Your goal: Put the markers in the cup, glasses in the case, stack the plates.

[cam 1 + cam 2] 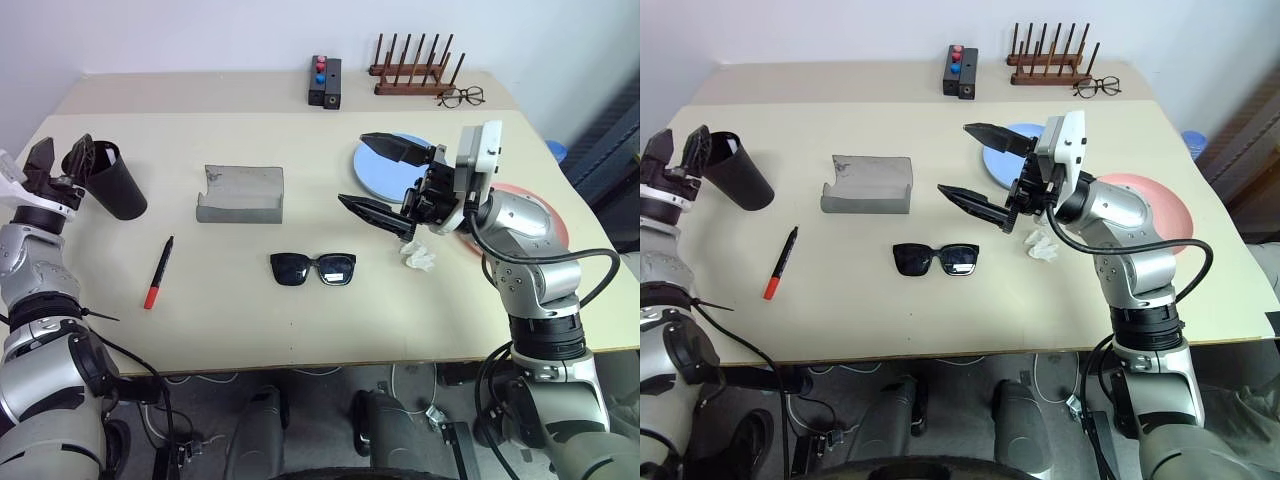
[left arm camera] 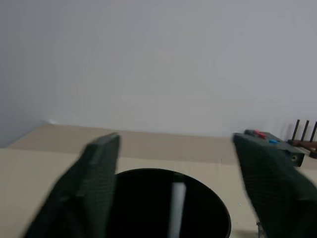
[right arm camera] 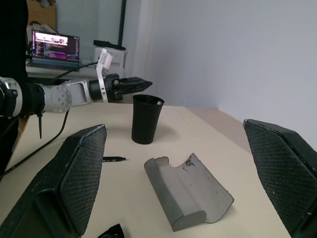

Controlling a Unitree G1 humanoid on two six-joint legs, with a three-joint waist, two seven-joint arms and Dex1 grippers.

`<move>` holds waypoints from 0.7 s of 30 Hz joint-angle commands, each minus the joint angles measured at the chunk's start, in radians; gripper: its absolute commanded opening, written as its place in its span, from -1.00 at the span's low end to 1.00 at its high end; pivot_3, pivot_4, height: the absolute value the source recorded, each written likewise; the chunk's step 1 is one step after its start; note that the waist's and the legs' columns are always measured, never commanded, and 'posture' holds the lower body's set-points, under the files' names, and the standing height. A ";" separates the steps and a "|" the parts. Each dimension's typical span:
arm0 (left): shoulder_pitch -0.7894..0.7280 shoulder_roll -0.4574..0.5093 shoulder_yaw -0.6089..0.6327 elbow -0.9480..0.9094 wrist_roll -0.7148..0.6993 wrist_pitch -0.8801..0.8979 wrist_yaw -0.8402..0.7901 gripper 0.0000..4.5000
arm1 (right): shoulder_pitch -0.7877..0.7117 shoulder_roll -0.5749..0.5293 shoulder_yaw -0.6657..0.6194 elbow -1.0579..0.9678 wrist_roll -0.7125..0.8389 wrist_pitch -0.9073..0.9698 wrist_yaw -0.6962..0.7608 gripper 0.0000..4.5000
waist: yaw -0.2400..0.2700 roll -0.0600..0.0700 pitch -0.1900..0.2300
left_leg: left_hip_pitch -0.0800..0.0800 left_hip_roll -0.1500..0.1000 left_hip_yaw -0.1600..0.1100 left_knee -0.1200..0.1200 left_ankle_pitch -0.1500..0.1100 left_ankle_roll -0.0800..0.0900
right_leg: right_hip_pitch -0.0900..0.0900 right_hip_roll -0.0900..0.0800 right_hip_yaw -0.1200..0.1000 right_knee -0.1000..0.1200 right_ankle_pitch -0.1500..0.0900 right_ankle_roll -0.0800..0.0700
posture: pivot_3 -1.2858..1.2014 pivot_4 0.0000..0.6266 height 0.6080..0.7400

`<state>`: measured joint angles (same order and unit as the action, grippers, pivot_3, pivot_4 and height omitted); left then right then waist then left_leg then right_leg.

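No legible text, label, brand, number or sign on any item; the laptop screen in the background shows content too small to read.

cup upright, marker inside | marker flat | sunglasses folded
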<state>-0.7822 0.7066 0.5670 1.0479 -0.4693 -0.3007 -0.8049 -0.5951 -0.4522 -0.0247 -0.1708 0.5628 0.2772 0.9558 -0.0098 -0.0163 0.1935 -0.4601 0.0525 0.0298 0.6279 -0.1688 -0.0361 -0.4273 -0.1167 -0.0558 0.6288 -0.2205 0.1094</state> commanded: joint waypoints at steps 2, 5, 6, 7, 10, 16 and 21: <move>-0.013 0.009 0.009 -0.075 -0.023 -0.011 -0.014 1.00 | -0.004 -0.006 -0.020 -0.019 0.002 -0.022 -0.001 1.00 | 0.000 0.000 0.000 | 0.000 0.000 0.000 0.000 0.000 0.000 | 0.000 0.000 0.000 0.000 0.000 0.000 | 0.03 -0.52 1.00; -0.001 0.015 -0.012 -0.127 -0.014 0.034 -0.011 1.00 | -0.005 -0.005 -0.020 -0.018 0.001 -0.023 -0.003 1.00 | 0.000 0.000 0.000 | 0.000 0.000 0.000 0.000 0.000 0.000 | 0.000 0.000 0.000 0.000 0.000 0.000 | 0.03 -0.52 1.00; 0.004 0.015 -0.015 -0.180 -0.029 0.108 0.012 1.00 | -0.006 -0.005 -0.020 -0.016 -0.001 -0.024 -0.003 1.00 | 0.000 0.000 0.000 | 0.000 0.000 0.000 0.000 0.000 0.000 | 0.000 0.000 0.000 0.000 0.000 0.000 | 0.03 -0.52 1.00; 0.022 0.025 -0.023 -0.290 -0.065 0.276 0.063 1.00 | -0.006 -0.007 -0.021 -0.015 -0.002 -0.024 -0.002 1.00 | -0.001 0.000 0.000 | 0.000 0.000 0.000 0.000 0.000 0.000 | 0.000 0.000 0.000 0.000 0.000 0.000 | 0.03 -0.52 1.00; 0.116 0.069 -0.046 -0.710 -0.235 0.763 0.197 1.00 | -0.003 -0.019 -0.025 -0.010 -0.012 -0.028 0.002 1.00 | -0.004 -0.001 0.001 | -0.001 0.000 -0.001 0.000 0.000 0.000 | 0.000 0.000 0.000 0.000 0.000 0.000 | 0.03 -0.52 1.00; 0.169 0.063 -0.063 -1.143 -0.455 1.271 0.493 1.00 | -0.024 -0.023 -0.023 0.027 -0.022 -0.043 0.021 1.00 | -0.001 -0.001 0.001 | 0.000 0.000 -0.002 0.000 0.000 0.000 | 0.001 0.000 0.000 0.000 0.000 0.000 | 0.03 -0.52 1.00; 0.219 -0.011 -0.067 -1.260 -0.549 1.510 0.683 1.00 | -0.054 0.000 -0.009 0.059 -0.033 -0.059 0.019 1.00 | -0.003 -0.001 0.001 | 0.001 0.000 -0.002 0.000 0.000 0.000 | 0.001 0.000 0.000 0.000 0.000 0.000 | 0.03 -0.52 1.00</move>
<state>-0.5677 0.6915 0.4838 -0.1767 -0.9949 1.1503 -0.1799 -0.6199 -0.4561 -0.0233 -0.0991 0.5252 0.2392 0.9758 -0.0132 -0.0170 0.1950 -0.4591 0.0525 0.0280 0.6273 -0.1687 -0.0362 -0.4267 -0.1164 -0.0554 0.6292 -0.2208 0.1092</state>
